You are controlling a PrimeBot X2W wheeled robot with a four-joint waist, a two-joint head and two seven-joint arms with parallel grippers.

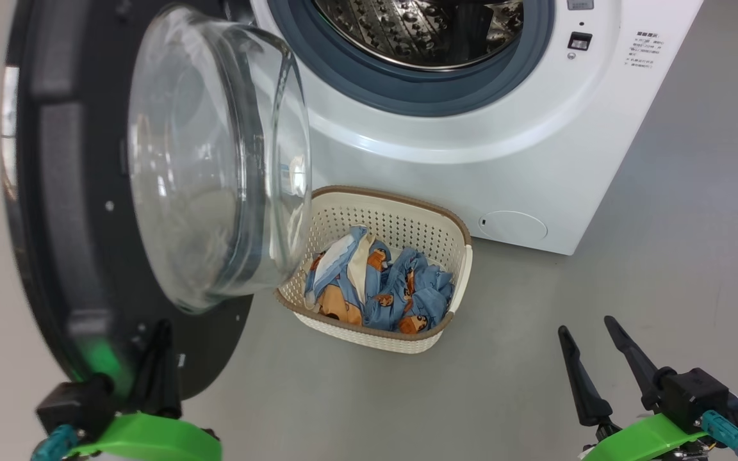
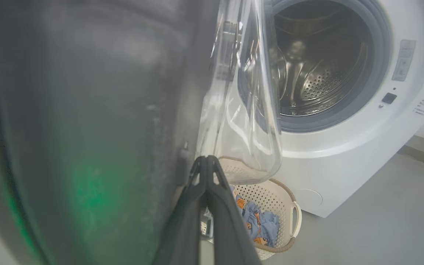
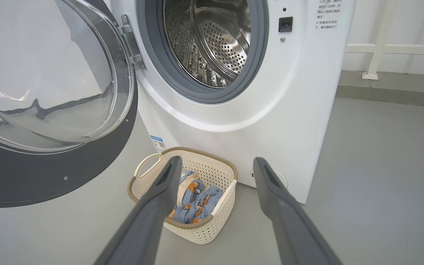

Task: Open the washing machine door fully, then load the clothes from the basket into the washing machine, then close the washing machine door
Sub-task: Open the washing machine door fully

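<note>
Loading looks like the next step. The clothes (image 1: pixel 378 285) lie heaped in the basket (image 1: pixel 401 200) on the floor (image 1: pixel 664 269), against the washing machine (image 1: pixel 471 160) front and below the drum opening. They are ahead and to the left of the right gripper (image 1: pixel 584 324), which is spread wide and empty with a clear line in, so it is probably the nearer arm. The washing machine door (image 1: pixel 61 224) is swung wide, its glass overhanging the basket's left end. The left gripper (image 2: pixel 206 159) has its fingers pressed together, holding nothing, by the door's lower rim.

Left gripper (image 1: pixel 163 328): sat at the lower left of the head view, its two dark fingers pressed together tip to tip and pointing up, above a green wrist collar (image 1: pixel 151 438). Right gripper (image 1: pixel 585 328): sat at the lower right, fingers spread well apart and leaning slightly left.
</note>
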